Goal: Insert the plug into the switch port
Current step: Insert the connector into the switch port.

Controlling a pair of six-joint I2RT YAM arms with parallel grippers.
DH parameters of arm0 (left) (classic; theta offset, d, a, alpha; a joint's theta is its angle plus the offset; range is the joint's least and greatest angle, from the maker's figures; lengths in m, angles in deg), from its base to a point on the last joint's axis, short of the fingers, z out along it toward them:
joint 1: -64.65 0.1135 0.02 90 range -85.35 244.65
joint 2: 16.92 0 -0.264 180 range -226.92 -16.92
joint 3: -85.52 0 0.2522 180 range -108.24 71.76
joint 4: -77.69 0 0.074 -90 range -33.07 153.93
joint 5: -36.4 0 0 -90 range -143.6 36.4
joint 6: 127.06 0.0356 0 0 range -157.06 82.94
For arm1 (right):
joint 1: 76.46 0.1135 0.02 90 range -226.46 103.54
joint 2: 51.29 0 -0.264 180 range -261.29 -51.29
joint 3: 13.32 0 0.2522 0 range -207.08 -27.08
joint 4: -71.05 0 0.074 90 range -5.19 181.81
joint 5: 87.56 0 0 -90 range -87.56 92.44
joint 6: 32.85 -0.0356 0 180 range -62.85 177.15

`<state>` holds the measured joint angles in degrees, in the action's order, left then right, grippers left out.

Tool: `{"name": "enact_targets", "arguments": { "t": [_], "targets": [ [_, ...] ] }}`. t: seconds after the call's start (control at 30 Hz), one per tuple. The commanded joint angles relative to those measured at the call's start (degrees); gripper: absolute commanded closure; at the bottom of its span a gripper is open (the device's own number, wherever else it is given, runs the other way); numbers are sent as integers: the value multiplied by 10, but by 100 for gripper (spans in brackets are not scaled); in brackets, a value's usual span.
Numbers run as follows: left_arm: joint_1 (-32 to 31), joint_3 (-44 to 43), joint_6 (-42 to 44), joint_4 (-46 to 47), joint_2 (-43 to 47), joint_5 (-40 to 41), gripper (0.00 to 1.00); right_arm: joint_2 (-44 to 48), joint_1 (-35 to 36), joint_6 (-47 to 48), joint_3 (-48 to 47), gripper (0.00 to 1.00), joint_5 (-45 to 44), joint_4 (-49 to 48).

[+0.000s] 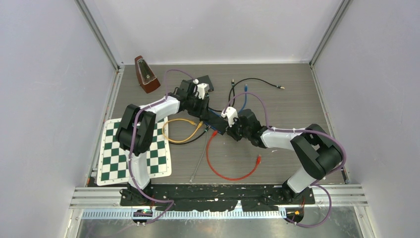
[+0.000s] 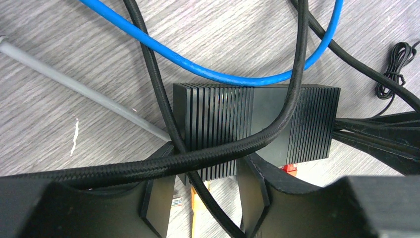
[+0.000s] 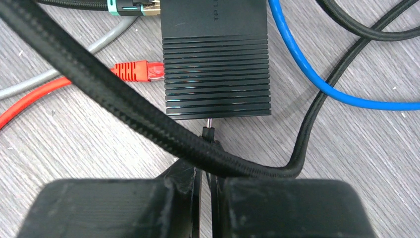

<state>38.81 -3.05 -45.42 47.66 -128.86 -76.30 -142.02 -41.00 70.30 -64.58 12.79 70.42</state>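
The black ribbed switch (image 1: 216, 121) lies mid-table among cables. It also shows in the left wrist view (image 2: 277, 124) and the right wrist view (image 3: 216, 64). My left gripper (image 2: 207, 196) straddles its near end, with the fingers (image 2: 158, 198) still closing. My right gripper (image 3: 208, 168) is shut on a small black barrel plug (image 3: 208, 133). The plug's metal tip (image 3: 209, 120) points at the switch's near side and just reaches it. A thick braided black cable (image 3: 124, 99) crosses over the plug and hides part of it.
A red plug (image 3: 136, 70) sits at the switch's left face, and a teal-collared plug (image 3: 133, 7) sits further along it. Blue (image 3: 307, 74), grey, yellow (image 1: 181, 130) and red (image 1: 223, 168) cables surround the switch. A metronome (image 1: 146, 74) stands at back left, a chessboard mat (image 1: 133, 153) at front left.
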Motion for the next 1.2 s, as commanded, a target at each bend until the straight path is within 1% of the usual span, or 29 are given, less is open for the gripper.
{"name": "enact_targets", "arguments": {
  "t": [0.0,0.1,0.17,0.27,0.4,0.53,0.77,0.9,1.0,1.1,1.17],
  "targets": [
    [-19,5,-30,17,-5,-104,53,-7,9,-18,-14,95,6,-152],
    [-25,23,-45,32,5,-121,54,-1,14,-19,-5,95,-11,-189],
    [-32,24,-40,30,4,-131,54,6,16,-13,-4,95,-11,-199],
    [-41,15,-17,11,-2,-144,54,22,18,3,-20,95,-7,-179],
    [-46,15,-2,14,-3,-180,57,27,19,34,-35,95,-9,-165],
    [-48,16,-1,12,4,-185,58,21,19,42,-50,95,-18,-159],
    [-60,21,-10,22,10,-182,58,42,20,51,-72,95,-35,-142],
    [-73,27,-11,34,4,-188,58,35,20,84,-74,95,-27,-142],
    [-77,35,-14,46,5,-194,58,30,20,114,-77,95,7,-143],
    [-81,34,-14,48,3,-199,59,30,20,133,-67,95,45,-181],
    [-84,33,-14,51,2,-205,59,29,20,154,-58,95,55,-208]
  ]
}}
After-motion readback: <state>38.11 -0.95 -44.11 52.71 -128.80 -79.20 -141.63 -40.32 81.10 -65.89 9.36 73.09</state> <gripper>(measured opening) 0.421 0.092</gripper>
